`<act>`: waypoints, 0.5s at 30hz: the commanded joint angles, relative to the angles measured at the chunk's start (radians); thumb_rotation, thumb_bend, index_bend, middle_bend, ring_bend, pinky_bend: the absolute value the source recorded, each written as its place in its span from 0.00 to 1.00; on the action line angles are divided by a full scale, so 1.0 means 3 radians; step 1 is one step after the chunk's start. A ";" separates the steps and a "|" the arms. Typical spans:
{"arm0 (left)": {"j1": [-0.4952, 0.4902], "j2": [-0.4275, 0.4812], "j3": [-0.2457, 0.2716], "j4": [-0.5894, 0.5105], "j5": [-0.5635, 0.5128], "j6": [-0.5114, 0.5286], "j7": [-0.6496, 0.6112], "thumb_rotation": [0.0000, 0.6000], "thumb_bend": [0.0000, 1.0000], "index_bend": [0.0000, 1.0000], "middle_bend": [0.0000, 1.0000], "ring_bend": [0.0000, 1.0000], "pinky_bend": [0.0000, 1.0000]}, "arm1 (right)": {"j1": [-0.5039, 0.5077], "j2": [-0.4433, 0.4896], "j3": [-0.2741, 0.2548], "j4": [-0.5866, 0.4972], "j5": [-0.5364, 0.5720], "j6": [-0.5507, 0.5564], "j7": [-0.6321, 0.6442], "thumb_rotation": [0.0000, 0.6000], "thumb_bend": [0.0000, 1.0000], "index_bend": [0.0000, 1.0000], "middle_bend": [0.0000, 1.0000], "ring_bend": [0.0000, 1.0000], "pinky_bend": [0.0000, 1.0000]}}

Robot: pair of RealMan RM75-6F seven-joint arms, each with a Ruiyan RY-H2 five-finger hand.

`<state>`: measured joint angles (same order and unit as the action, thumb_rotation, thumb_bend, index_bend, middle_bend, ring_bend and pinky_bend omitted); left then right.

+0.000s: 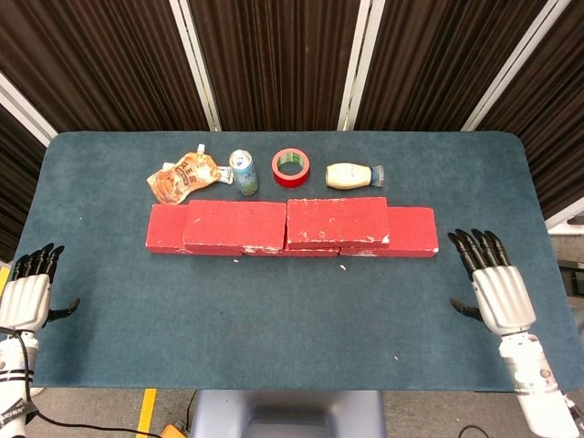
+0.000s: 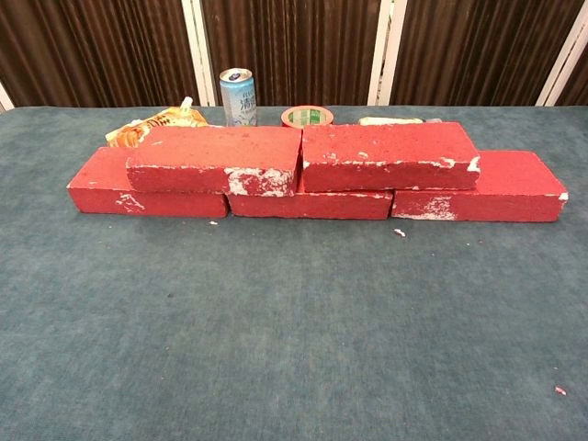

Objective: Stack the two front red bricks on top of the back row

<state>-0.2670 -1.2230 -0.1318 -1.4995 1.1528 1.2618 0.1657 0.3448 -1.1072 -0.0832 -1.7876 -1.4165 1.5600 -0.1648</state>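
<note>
Two chipped red bricks (image 2: 303, 156) sit atop your back row (image 2: 317, 195) at bench (image 1: 292, 310) centre, blocky, white-scuffed on blue felt; your left hand (image 1: 25, 297) at 8 o'clock and right hand (image 1: 497, 292) at 4 o'clock hold nothing, fingers spread

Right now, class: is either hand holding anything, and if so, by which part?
Nothing is held. The left hand and right hand are both open, well away from the red bricks.

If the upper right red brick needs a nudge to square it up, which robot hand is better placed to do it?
Probably the right robot hand. It hovers open just off the right end of the brick row, nearer the upper right red brick than the left robot hand, which is open at the table's far left edge.
</note>
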 commanded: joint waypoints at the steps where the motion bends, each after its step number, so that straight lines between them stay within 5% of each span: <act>1: 0.0049 0.0005 0.0041 0.0013 0.0084 0.0055 -0.0066 1.00 0.24 0.00 0.00 0.00 0.00 | -0.0265 -0.0356 -0.0119 0.0519 -0.0295 0.0150 0.0178 1.00 0.00 0.18 0.17 0.04 0.00; 9: 0.0177 0.0041 0.0140 -0.0070 0.0291 0.0245 -0.0096 1.00 0.24 0.00 0.00 0.00 0.00 | -0.0369 -0.0543 -0.0086 0.0882 -0.0357 0.0003 0.0263 1.00 0.00 0.19 0.17 0.04 0.00; 15: 0.0218 -0.0065 0.0050 -0.0056 0.0443 0.0490 -0.0269 1.00 0.24 0.00 0.00 0.00 0.00 | -0.0395 -0.0556 -0.0024 0.0893 -0.0369 -0.0113 0.0223 1.00 0.00 0.19 0.17 0.04 0.00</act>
<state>-0.2046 -1.2316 -0.1082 -1.5189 1.2698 1.3961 0.1034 0.2287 -1.2752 -0.0936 -1.5153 -1.5280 1.5314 -0.0959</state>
